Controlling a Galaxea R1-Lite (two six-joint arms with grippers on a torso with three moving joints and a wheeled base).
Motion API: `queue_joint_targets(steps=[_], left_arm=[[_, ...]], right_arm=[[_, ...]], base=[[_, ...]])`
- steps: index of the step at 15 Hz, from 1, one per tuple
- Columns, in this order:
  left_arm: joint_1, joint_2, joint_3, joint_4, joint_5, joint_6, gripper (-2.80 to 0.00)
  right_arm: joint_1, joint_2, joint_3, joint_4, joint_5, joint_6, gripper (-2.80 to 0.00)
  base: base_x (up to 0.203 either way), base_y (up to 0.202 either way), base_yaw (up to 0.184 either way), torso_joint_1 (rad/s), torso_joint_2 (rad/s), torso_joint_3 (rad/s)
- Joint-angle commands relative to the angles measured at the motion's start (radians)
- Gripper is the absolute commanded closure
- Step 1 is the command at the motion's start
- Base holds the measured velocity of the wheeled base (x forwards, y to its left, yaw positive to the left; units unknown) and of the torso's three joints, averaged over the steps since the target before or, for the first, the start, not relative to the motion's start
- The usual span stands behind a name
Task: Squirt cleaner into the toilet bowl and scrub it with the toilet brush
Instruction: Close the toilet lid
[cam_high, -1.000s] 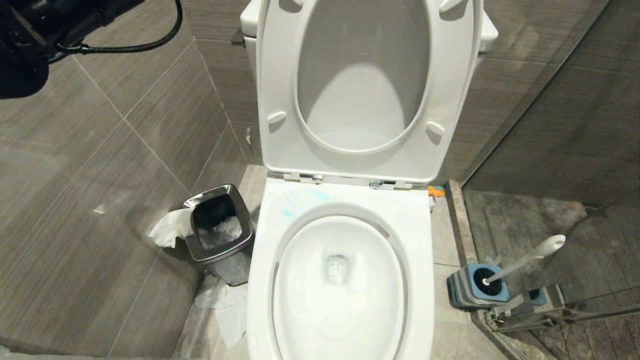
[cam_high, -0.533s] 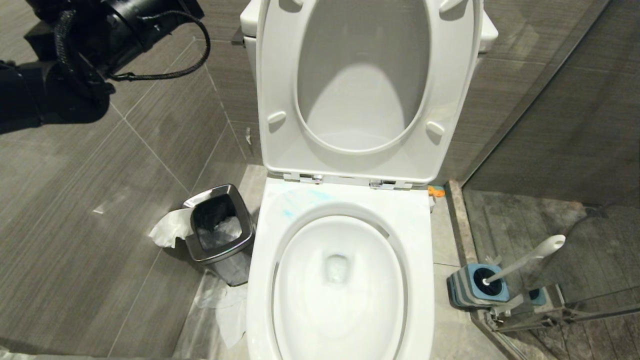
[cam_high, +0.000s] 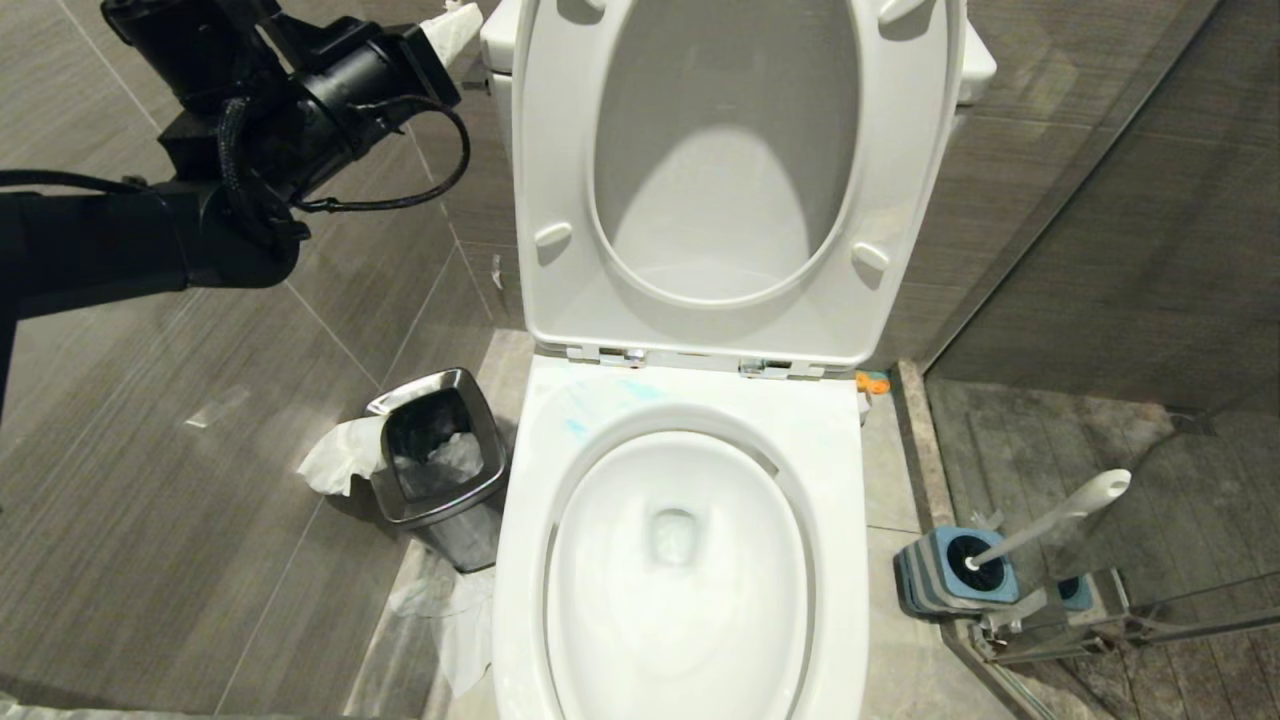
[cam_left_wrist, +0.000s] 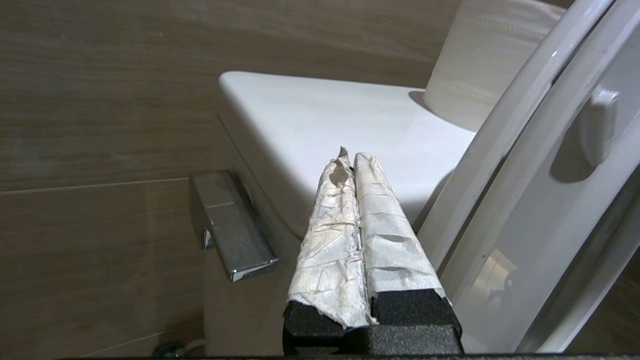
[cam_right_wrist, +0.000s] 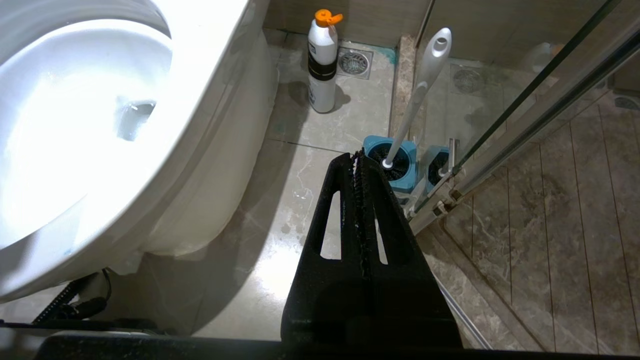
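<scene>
The white toilet bowl stands with seat and lid raised. Pale turquoise smears of cleaner mark the rim behind the basin. The toilet brush leans with its white handle up, bristles down in the blue holder to the right of the toilet. My left gripper, its fingers wrapped in white tape, is shut and empty beside the tank's left corner. In the left wrist view it points at the tank, next to the chrome flush lever. My right gripper hangs shut and empty above the floor near the brush.
A steel waste bin with tissue around it stands left of the bowl. A white bottle with an orange cap stands on the floor behind the toilet's right side. A glass shower door runs beside the brush holder. A paper roll sits on the tank.
My left arm has swung in from the upper left corner toward the tank, bringing its taped fingers into the head view. The toilet, brush and bin have not moved.
</scene>
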Motion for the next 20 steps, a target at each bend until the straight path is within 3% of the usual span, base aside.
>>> queue_joint_targets(steps=[1, 20], left_arm=[[-0.002, 0.014, -0.001, -0.004, -0.003, -0.001, 0.00], [-0.079, 0.023, 0.014, 0.021, -0.017, 0.002, 0.00]], right_arm=[[0.000, 0.001, 0.000, 0.000, 0.000, 0.000, 0.00], [0.000, 0.001, 0.000, 0.000, 0.000, 0.000, 0.00]], base=[[0.000, 0.000, 0.000, 0.000, 0.00, 0.000], [0.000, 0.000, 0.000, 0.000, 0.00, 0.000]])
